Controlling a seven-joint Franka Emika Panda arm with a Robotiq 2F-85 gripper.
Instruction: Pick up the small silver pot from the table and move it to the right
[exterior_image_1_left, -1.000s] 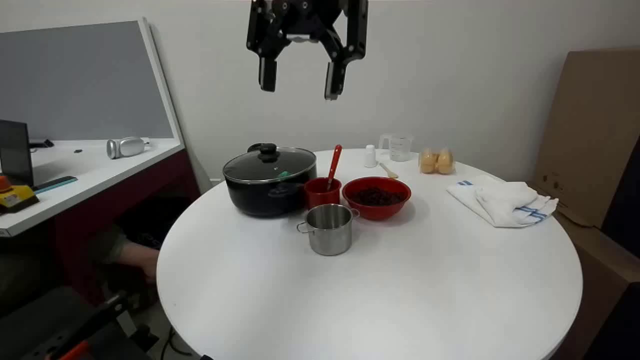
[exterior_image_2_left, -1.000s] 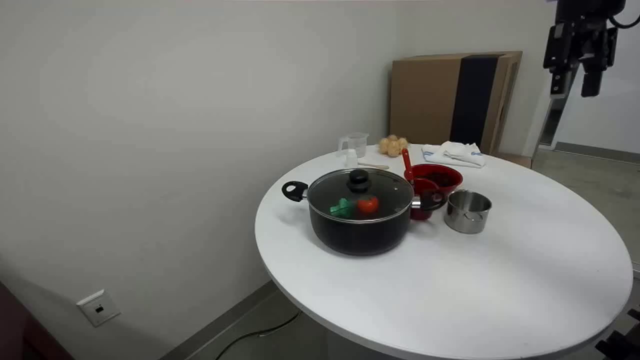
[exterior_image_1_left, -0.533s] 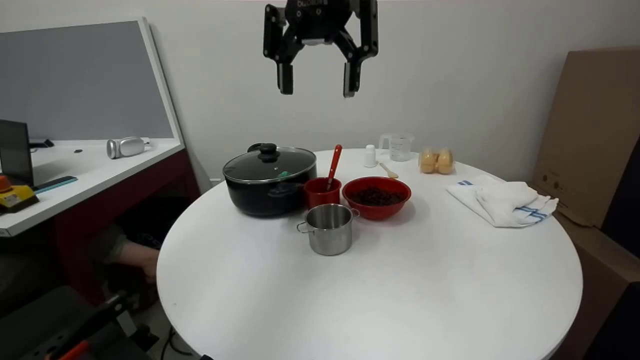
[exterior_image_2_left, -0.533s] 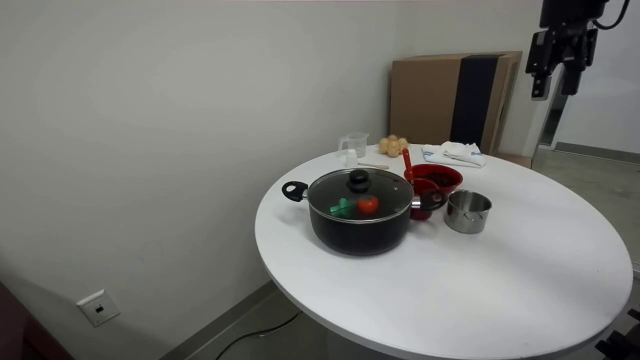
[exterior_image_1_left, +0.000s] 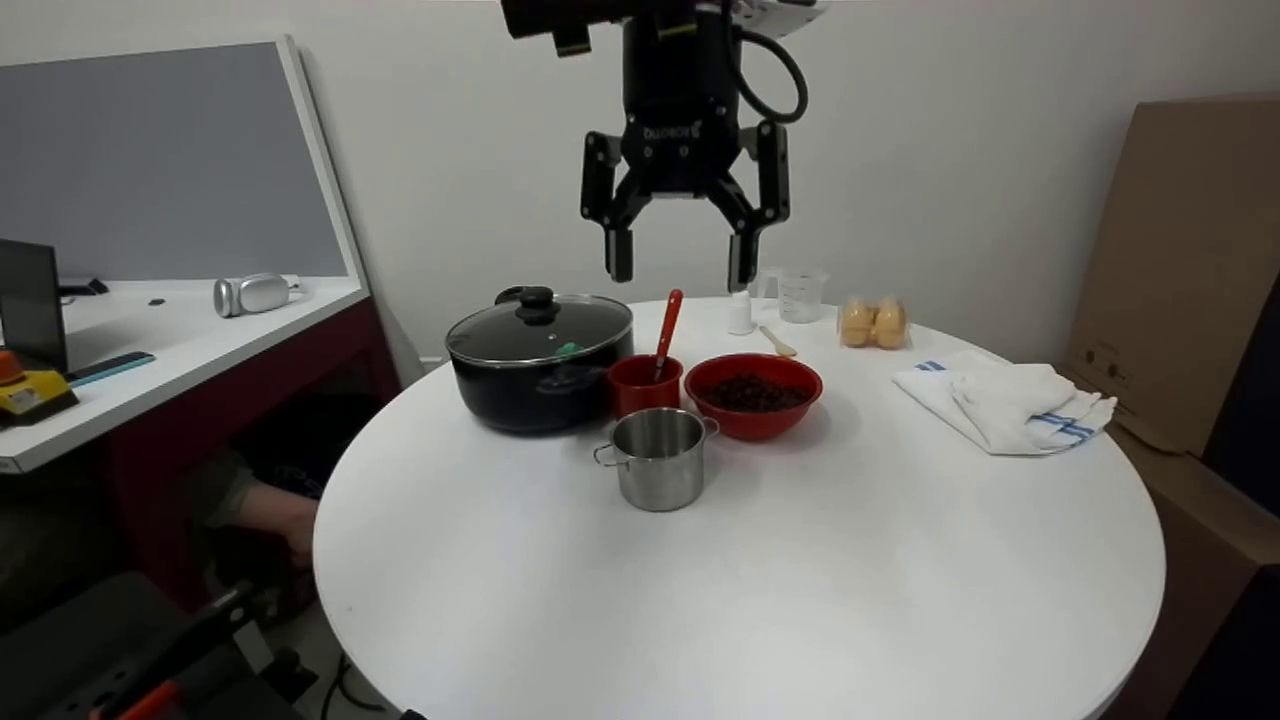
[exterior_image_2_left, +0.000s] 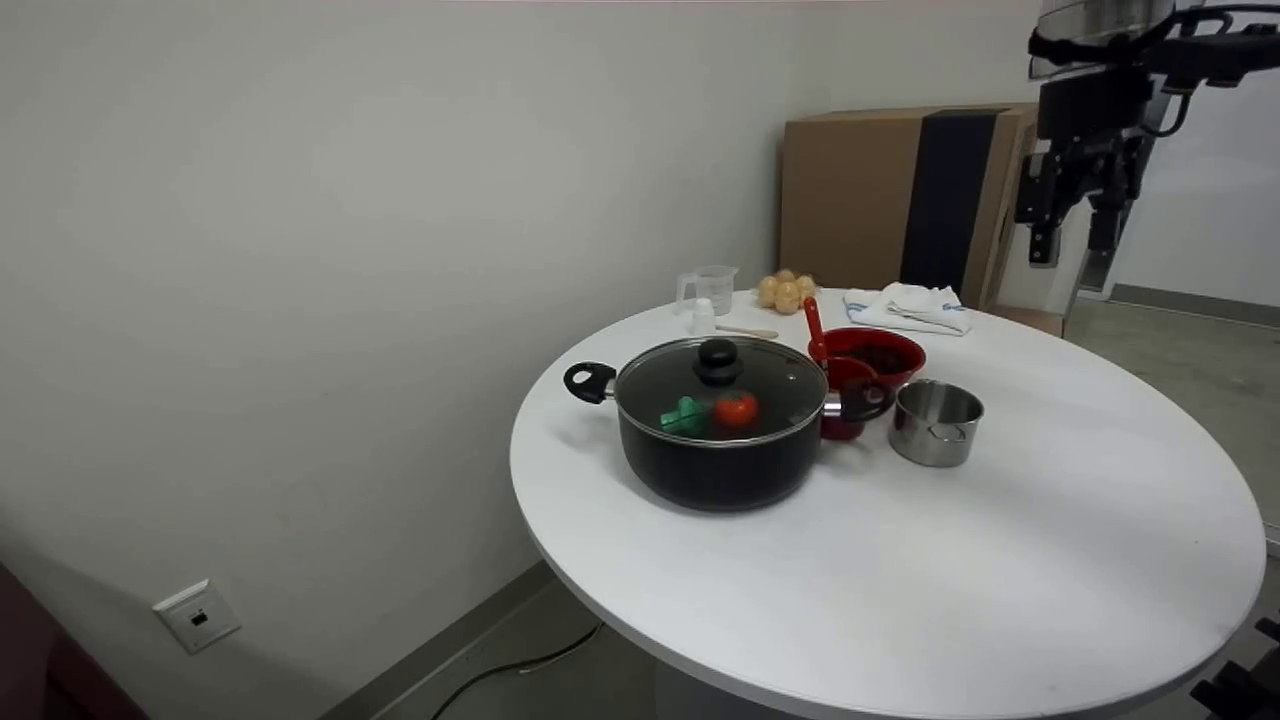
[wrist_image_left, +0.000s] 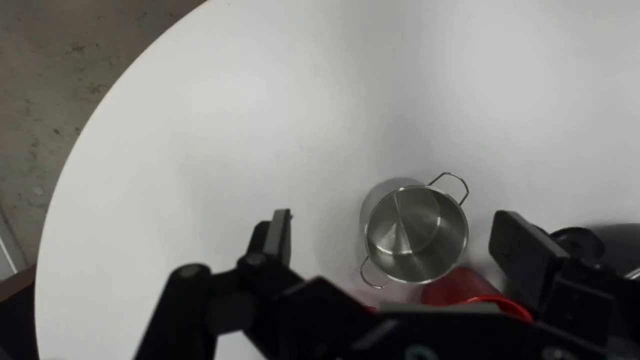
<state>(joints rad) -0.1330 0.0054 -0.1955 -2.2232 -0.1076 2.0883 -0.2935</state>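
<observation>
The small silver pot (exterior_image_1_left: 660, 475) stands upright on the round white table (exterior_image_1_left: 780, 610), and its wire side handles show. It is also in the other exterior view (exterior_image_2_left: 930, 440) and, seen from above, in the wrist view (wrist_image_left: 417, 235), where its inside looks empty. My gripper (exterior_image_1_left: 680, 275) is open and empty, high above the table; it also shows in an exterior view (exterior_image_2_left: 1074, 245). In the wrist view the open fingers (wrist_image_left: 390, 220) appear on either side of the pot, with the pot nearer the right finger. Nothing touches the pot.
A black lidded pot (exterior_image_1_left: 540, 385), a red cup (exterior_image_1_left: 645, 388) with a red-handled utensil and a red bowl (exterior_image_1_left: 755, 420) stand close to the silver pot. Farther off are a measuring cup (exterior_image_1_left: 800, 298), eggs (exterior_image_1_left: 872, 323) and a folded towel (exterior_image_1_left: 1005, 400).
My gripper has come down and shifted sideways, with more of the arm now in view. It stays open. The silver pot and the other things on the table have not moved.
</observation>
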